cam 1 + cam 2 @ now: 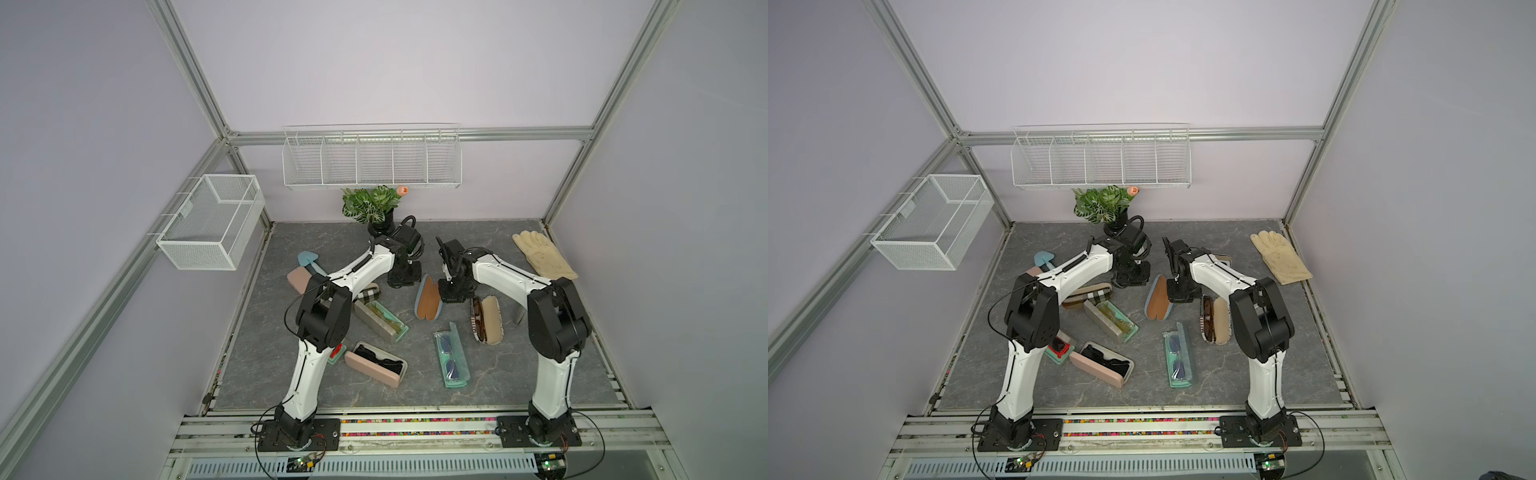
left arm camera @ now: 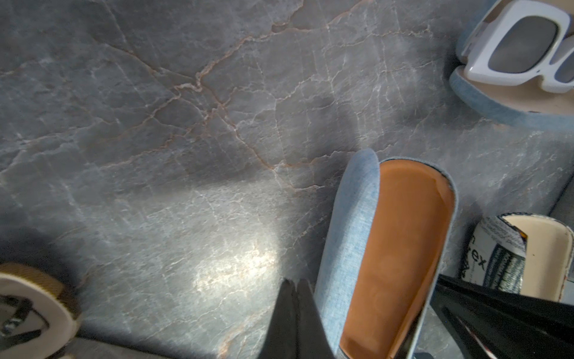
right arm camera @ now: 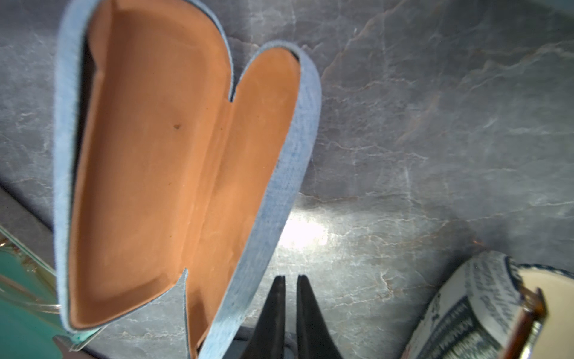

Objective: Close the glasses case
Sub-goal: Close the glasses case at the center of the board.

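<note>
Denim-blue glasses case [image 3: 174,174], tan lining

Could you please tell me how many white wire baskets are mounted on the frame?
2. A white mesh wire basket hangs on the left rail; a long white compartmented wire basket hangs on the back rail. None seems hidden.

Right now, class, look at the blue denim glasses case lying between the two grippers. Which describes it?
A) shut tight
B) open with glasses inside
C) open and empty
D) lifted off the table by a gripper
C: in the right wrist view the denim case lies spread open, and its orange inside is bare, with no glasses in it.
</note>
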Motion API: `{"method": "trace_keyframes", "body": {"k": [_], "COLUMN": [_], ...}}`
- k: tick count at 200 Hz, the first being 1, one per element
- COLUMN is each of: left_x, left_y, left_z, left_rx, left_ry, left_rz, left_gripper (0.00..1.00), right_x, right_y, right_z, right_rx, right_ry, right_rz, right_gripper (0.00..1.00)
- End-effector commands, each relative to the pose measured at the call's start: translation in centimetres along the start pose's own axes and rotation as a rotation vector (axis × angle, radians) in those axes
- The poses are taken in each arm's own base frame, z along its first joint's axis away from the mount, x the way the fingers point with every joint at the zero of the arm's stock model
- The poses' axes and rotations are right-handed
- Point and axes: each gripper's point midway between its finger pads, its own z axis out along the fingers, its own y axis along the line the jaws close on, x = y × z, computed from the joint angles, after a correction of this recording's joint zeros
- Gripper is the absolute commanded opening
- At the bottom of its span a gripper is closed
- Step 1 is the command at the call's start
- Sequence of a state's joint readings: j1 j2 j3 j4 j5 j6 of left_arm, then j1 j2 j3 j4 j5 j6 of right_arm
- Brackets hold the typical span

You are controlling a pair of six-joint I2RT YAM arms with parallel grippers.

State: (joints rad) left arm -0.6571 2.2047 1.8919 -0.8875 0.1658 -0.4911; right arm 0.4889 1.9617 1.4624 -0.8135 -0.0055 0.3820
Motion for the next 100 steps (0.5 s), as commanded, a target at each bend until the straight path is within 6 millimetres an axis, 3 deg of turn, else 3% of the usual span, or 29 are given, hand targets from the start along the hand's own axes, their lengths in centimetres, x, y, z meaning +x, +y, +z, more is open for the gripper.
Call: {"method": "trace_keyframes", "body": {"k": [1, 100], "left_x": [0.9, 2.3], "left_y": [0.7, -0.4], "left_z": [1.6, 3.3], "left_rx": [-0.012, -0.009], "left_ry": [0.038, 0.073], "left_rz": [0.001, 0.023], "left_gripper": [0.0, 0.0], "right_x": [0.2, -0.4], "right_y": [0.7, 2.3], "right_z": [-0.2, 0.4], "right_rx": [-0.064, -0.172], "right_ry": [-0.001, -0.014], "right_rz": [0.014, 0.044], "right_gripper": [0.1, 0.07]}}
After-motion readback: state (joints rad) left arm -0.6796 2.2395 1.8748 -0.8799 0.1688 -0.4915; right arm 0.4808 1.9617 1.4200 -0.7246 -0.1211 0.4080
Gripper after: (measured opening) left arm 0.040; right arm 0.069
